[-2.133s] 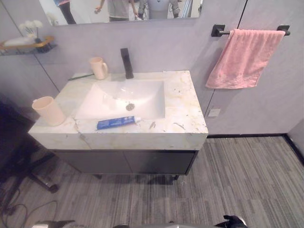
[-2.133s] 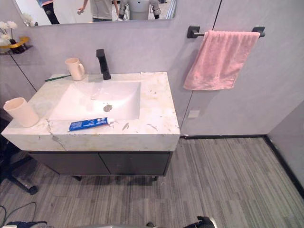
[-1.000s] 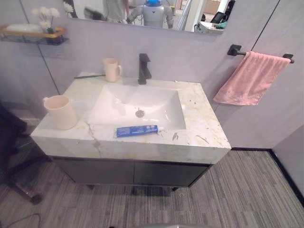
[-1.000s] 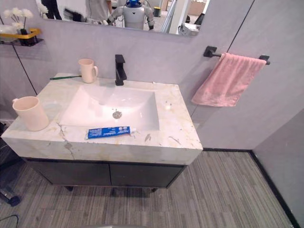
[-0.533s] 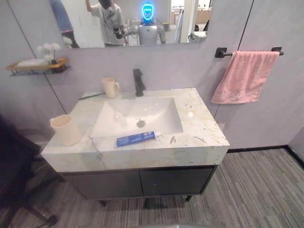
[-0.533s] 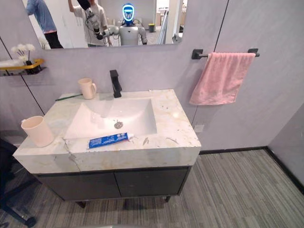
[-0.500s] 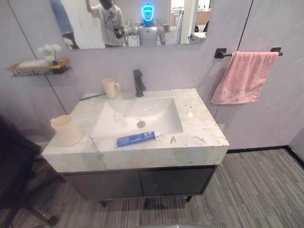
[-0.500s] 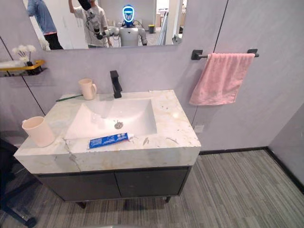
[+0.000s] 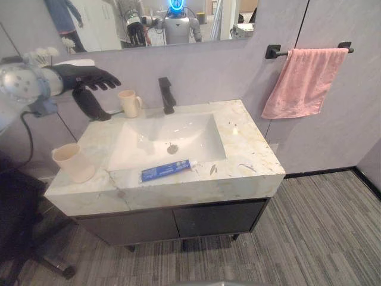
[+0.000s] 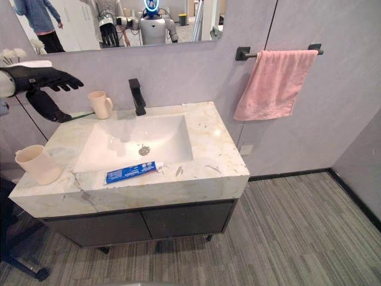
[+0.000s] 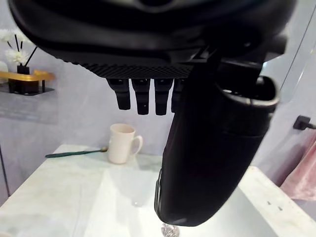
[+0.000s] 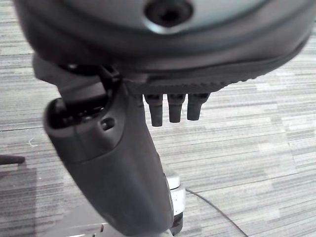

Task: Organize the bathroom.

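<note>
Bright, even indoor light; soft glare in the white basin (image 9: 169, 136); blurred near wrist-view hands.

Left arm comes in from about 9 o'clock, raised up high, silver-grey forearm roughly level. Its left hand (image 9: 83, 76) is held flat, fingers (image 9: 107, 77) straight and spread toward 3 o'clock, thumb hanging down toward 5 o'clock, nothing in it. The right hand (image 12: 133, 163) has its fingers relaxed and straight, thumb out, holding nothing.
</note>
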Controlling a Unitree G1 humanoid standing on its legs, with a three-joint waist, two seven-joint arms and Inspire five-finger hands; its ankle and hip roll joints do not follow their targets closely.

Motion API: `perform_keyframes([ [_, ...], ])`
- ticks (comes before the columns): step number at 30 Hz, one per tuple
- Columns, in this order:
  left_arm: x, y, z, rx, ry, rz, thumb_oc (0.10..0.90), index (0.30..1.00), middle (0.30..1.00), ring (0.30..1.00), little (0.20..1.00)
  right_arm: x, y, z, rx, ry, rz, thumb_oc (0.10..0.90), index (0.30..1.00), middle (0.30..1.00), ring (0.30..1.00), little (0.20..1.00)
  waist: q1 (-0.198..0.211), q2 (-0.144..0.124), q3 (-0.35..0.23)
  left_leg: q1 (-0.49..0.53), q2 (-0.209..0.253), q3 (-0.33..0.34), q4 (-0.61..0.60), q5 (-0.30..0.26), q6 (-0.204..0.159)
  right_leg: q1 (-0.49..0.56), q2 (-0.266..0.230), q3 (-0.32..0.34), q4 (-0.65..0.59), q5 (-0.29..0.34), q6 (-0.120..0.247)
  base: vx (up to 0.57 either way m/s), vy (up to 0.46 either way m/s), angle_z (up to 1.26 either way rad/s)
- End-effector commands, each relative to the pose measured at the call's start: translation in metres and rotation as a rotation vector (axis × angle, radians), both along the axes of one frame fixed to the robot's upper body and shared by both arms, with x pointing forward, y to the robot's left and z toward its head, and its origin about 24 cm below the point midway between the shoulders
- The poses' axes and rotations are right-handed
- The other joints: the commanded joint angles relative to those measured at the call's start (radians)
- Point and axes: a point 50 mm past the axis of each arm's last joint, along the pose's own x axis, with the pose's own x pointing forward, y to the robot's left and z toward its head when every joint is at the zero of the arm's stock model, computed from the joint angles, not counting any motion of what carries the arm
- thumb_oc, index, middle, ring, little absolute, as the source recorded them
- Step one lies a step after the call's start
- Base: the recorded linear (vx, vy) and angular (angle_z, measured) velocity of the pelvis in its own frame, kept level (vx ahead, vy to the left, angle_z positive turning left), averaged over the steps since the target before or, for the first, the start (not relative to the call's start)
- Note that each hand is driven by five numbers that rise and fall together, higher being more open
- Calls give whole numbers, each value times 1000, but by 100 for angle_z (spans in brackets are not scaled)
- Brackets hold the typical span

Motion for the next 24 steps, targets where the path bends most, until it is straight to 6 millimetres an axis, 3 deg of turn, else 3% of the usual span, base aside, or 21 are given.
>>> perform_keyframes([
  [1,-20,27,76,-3,-163,107,800,900,900,900,900,-11,-16,7,-30,87,-47,800,900,900,900,900,6,49,4,40,37,49,3,-24,39,-18,-66,-47,-6,0,73,0,0,0],
  [3,-19,28,71,-3,-120,112,800,900,900,900,900,-11,-16,7,-29,90,-51,800,900,900,900,900,4,51,5,40,36,49,3,-23,40,-19,-67,-46,-5,0,72,0,0,0],
  [5,-12,33,52,-24,25,136,800,900,900,900,900,-10,-20,9,-51,99,-37,800,900,900,900,900,-4,55,7,39,35,57,3,-22,42,-21,-68,-42,-4,1,71,-10,15,2],
  [9,-10,38,36,-52,116,140,800,900,900,900,900,-8,-24,11,-75,109,-24,800,900,900,900,900,-9,59,5,39,36,65,3,-20,43,-21,-66,-40,-6,1,69,0,0,0],
  [10,-7,39,24,-67,156,140,800,900,900,900,900,-7,-26,12,-97,117,-18,800,900,900,900,900,-12,60,5,39,35,71,3,-21,45,-24,-66,-36,-7,2,68,0,0,0],
  [24,1,33,-26,-157,301,134,800,900,900,900,900,-11,-39,18,-158,137,-38,800,900,900,900,900,-34,64,9,44,33,101,3,-26,49,-34,-66,-11,-4,1,62,5,7,-4],
])
